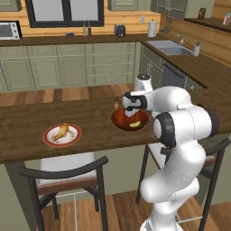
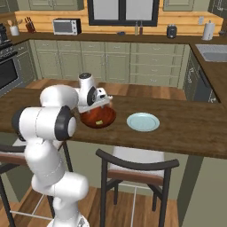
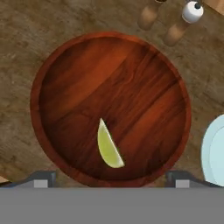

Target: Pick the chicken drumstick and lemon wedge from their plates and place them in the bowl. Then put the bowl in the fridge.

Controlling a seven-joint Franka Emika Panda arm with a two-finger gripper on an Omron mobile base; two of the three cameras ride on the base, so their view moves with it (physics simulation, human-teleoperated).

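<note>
Jaws spread wide — lemon wedge (image 3: 109, 148) below, in bowl (image 3: 65, 70).

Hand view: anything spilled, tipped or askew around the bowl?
Nothing stands out. The lemon wedge lies inside the upright bowl; the light blue plate beside it is bare, and the chicken drumstick sits on the red-rimmed plate.
</note>
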